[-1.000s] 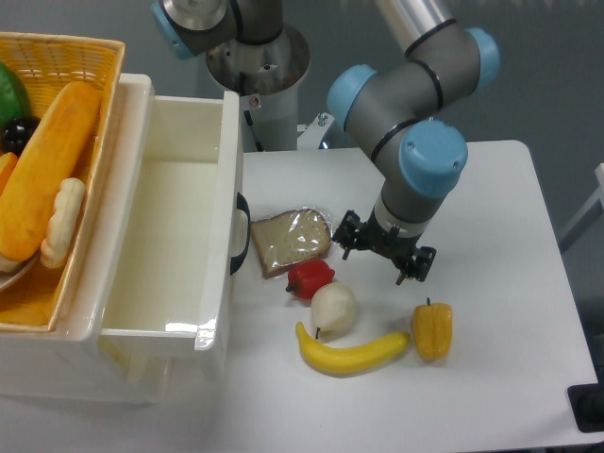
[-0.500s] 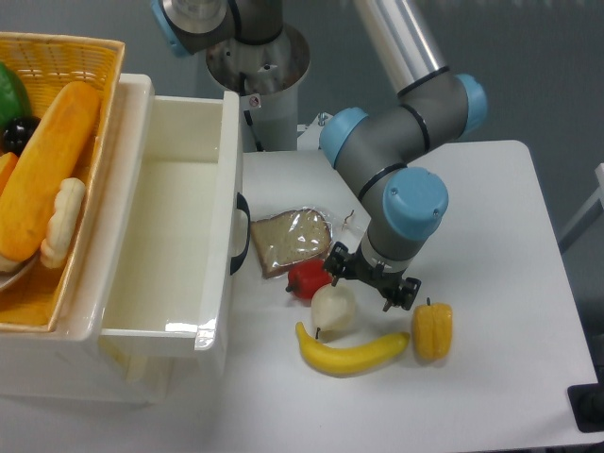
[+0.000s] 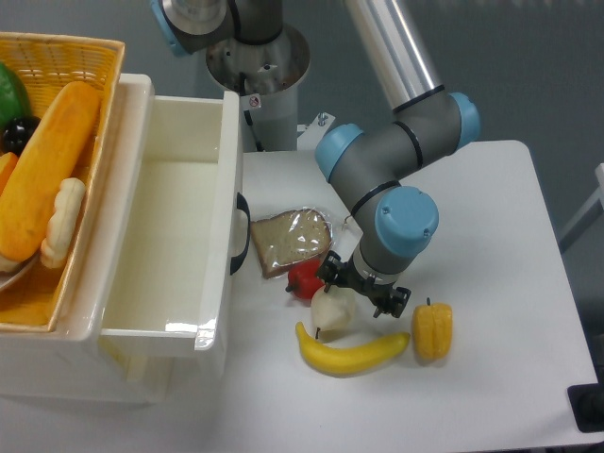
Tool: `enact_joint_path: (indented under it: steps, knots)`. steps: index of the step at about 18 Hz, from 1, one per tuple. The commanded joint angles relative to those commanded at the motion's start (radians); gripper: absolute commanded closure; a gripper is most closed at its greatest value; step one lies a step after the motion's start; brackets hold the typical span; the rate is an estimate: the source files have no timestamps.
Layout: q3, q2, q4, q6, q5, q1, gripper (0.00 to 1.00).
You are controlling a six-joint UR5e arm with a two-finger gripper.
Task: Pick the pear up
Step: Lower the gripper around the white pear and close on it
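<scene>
The pear (image 3: 330, 312) is a pale cream rounded fruit lying on the white table, just above the yellow banana (image 3: 351, 354) and below the small red fruit (image 3: 308, 279). My gripper (image 3: 360, 289) hangs directly over the pear's upper right side. Its dark fingers are spread, one near the red fruit and one (image 3: 397, 304) to the pear's right. The gripper is open and the pear's top edge is partly hidden beneath it.
A bagged bread slice (image 3: 290, 240) lies behind the red fruit. A yellow bell pepper (image 3: 432, 330) stands to the right of the banana. A white open bin (image 3: 175, 222) sits at left, with a wicker basket (image 3: 57, 57) of foods beyond it.
The gripper has travelled left and down from beside the bread slice to just above the pear. It stayed open. The fruits have not moved.
</scene>
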Motion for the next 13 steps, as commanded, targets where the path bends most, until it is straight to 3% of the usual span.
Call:
enact_joint_path:
  steps: [13]
  knots:
    - [0.011,0.012,-0.005,0.011,-0.048,0.015,0.0]
